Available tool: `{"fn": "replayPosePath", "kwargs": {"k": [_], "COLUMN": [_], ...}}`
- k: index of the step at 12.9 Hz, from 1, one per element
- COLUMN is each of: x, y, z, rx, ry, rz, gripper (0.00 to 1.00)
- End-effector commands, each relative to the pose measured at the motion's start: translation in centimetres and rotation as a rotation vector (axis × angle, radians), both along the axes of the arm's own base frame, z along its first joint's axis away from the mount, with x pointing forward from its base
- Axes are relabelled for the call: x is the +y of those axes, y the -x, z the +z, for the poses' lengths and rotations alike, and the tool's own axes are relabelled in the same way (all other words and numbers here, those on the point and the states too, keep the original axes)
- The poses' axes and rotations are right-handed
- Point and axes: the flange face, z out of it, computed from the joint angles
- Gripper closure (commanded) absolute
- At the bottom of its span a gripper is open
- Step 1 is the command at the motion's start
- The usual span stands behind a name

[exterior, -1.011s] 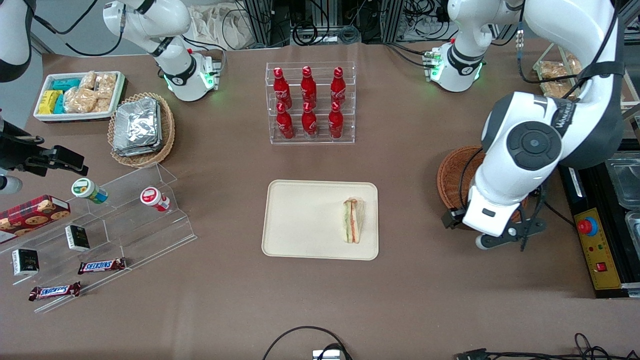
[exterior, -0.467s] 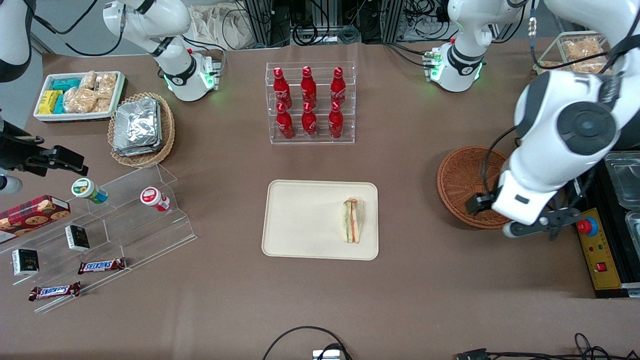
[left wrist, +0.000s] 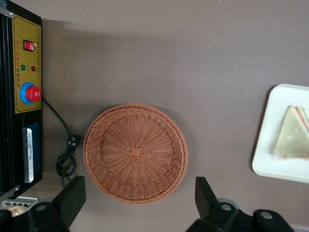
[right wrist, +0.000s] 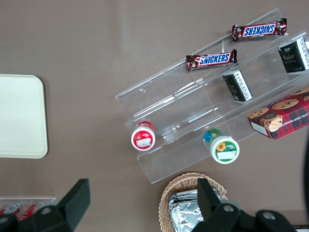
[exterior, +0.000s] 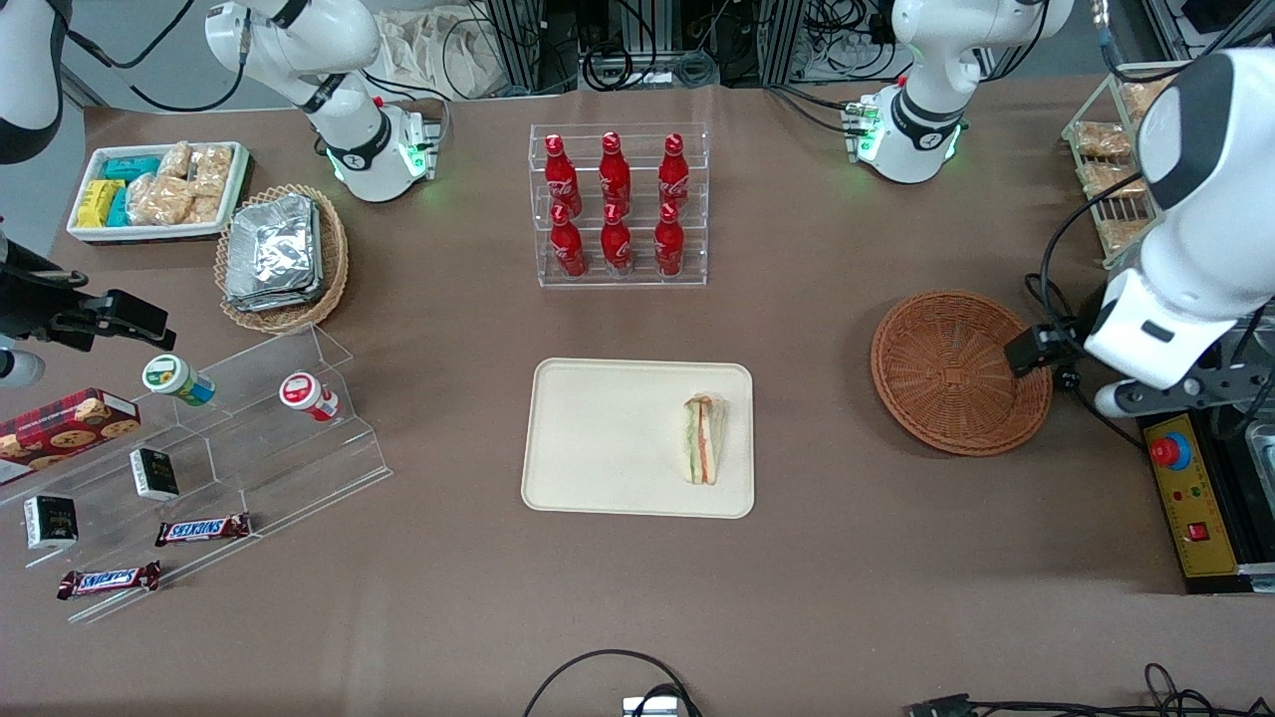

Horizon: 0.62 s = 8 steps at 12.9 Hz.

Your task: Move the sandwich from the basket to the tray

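Note:
The sandwich (exterior: pixel 703 438) lies on the cream tray (exterior: pixel 598 438), at the tray's end nearest the reddish-brown basket (exterior: pixel 961 370). The basket is empty. My left gripper (exterior: pixel 1146 398) hangs above the table beside the basket, toward the working arm's end, near the control box. In the left wrist view the gripper (left wrist: pixel 139 203) is open and holds nothing, with its two dark fingers (left wrist: pixel 72 197) spread wider than the basket (left wrist: pixel 135 152). The sandwich (left wrist: pixel 292 137) and a corner of the tray (left wrist: pixel 270 159) also show there.
A clear rack of red bottles (exterior: pixel 618 204) stands farther from the front camera than the tray. A control box with a red button (exterior: pixel 1173 450) and a cable (left wrist: pixel 65 154) lie beside the basket. A wire rack of bagged snacks (exterior: pixel 1106 169) stands near the working arm. Acrylic steps (exterior: pixel 199 468) stand toward the parked arm's end.
My left arm has swung away from above the basket toward the working arm's end of the table, uncovering most of the basket. The sandwich and tray have not moved.

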Motion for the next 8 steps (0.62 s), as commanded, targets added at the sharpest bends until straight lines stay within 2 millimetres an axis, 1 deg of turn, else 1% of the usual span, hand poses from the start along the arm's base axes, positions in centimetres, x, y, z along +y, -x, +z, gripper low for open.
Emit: {"fn": "replayPosePath", "kwargs": {"k": [1, 2, 4, 6, 8], "x": [2.4, 2.7, 2.6, 2.4, 2.1], "y": [3.0, 3.9, 5.3, 6.0, 6.2], "z": [3.0, 4.1, 6.0, 6.9, 6.9], "rx": [0.010, 0.009, 0.001, 0.001, 0.004], "ry": [0.044, 0.045, 0.044, 0.042, 0.042], "rz": [-0.066, -0.104, -0.147, -0.151, -0.154], "gripper": [0.00, 0.00, 0.00, 0.00, 0.00]}}
